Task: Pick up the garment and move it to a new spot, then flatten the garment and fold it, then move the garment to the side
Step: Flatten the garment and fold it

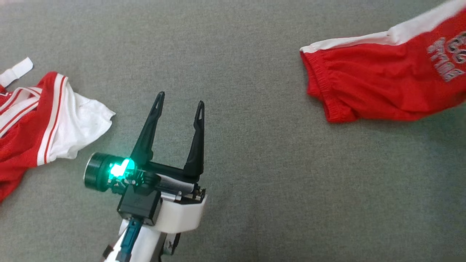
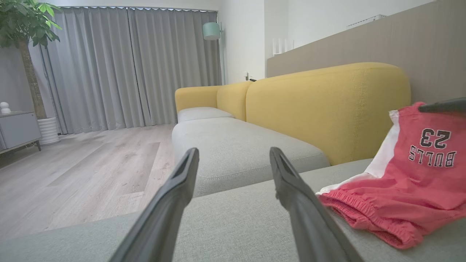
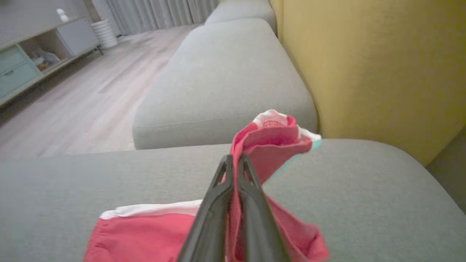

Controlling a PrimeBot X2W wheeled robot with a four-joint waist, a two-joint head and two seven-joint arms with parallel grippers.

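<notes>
Fingers of the right gripper [image 3: 233, 160] clench a thin raised fold of the red garment [image 3: 271, 140], the rest lying at the right of the grey sofa seat [image 3: 109, 174]. So slight a pinch may slip on lifting. The left gripper [image 1: 180, 99] stands spread and empty, well apart.

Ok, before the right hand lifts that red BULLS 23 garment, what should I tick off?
1. Right hand shut on the red garment: ok, fabric is pinched between its fingers.
2. Grip deep enough to survive a lift: cannot tell; a bunched fold sticks out past the tips.
3. Left hand open and holding nothing: ok.
4. Left hand apart from the red garment: ok.
5. Striped jersey separate from the red garment: ok, bare cushion lies between them.
</notes>
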